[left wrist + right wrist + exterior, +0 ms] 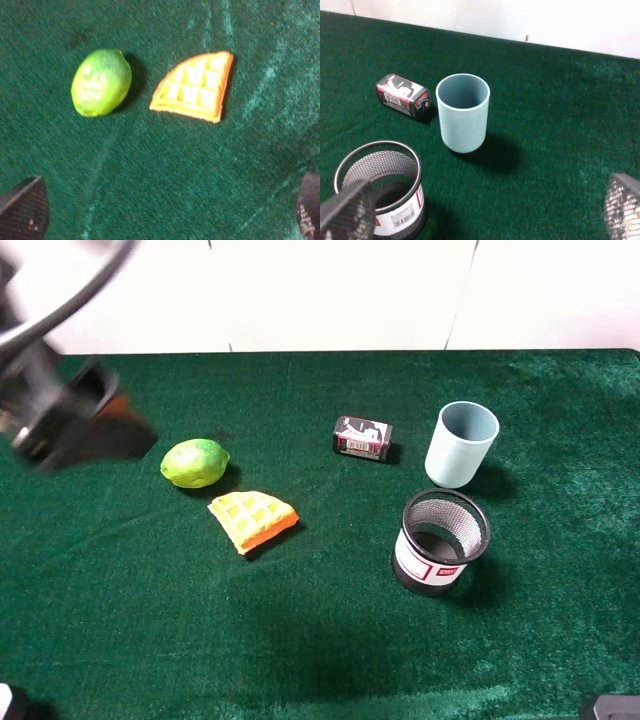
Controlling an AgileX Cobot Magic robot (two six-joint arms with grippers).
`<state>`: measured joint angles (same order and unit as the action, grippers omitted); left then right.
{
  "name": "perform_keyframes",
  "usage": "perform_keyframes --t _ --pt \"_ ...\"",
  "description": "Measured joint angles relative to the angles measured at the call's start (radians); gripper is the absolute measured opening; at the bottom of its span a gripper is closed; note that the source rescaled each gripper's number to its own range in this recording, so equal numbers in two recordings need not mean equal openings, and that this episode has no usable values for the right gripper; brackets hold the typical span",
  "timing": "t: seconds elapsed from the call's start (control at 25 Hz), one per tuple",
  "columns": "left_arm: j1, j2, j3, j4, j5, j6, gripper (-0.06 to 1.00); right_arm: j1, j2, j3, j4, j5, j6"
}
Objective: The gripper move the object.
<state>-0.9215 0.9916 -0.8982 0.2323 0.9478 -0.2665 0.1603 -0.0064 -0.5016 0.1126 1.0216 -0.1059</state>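
The black wire-mesh cup [440,542] with a white label and red mark stands upright on the green cloth, right of centre. It also shows in the right wrist view [380,192], empty, close to one finger [347,212]. My right gripper [485,212] is open and empty, its fingers wide apart, low and just short of the cup. My left gripper [90,425] is blurred at the far left. In the left wrist view it [165,215] is open and empty above the cloth, with the mesh cup out of view.
A light-blue cup [462,443] stands just behind the mesh cup, also in the right wrist view [463,112]. A small red-and-black box [362,437] lies to its left. A lime [195,462] and an orange waffle piece [252,518] lie left of centre.
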Motion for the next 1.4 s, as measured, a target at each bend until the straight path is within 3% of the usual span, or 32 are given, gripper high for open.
perform_keyframes --t 0.2,0.4,0.64,0.84,1.12,1.24,1.4 --pt "0.000 -0.212 0.208 0.000 -0.033 -0.081 1.00 0.000 0.000 0.000 0.000 0.000 0.000" --pt "0.000 -0.372 0.326 0.000 0.022 -0.110 1.00 0.000 0.000 0.000 0.000 0.000 0.000" --pt "0.000 -0.482 0.354 -0.010 0.140 -0.113 1.00 0.000 0.000 0.000 0.000 0.000 0.000" --pt "0.000 -0.499 0.389 -0.091 0.144 -0.115 1.00 0.000 0.000 0.000 0.000 0.000 0.000" --pt "0.005 -0.499 0.394 -0.071 0.145 -0.153 1.00 0.000 0.000 0.000 0.000 0.000 0.000" --pt "0.060 -0.502 0.394 -0.058 0.148 -0.172 1.00 0.000 0.000 0.000 0.000 0.000 0.000" --pt "0.202 -0.556 0.394 -0.068 0.147 -0.158 1.00 0.000 0.000 0.000 0.000 0.000 0.000"
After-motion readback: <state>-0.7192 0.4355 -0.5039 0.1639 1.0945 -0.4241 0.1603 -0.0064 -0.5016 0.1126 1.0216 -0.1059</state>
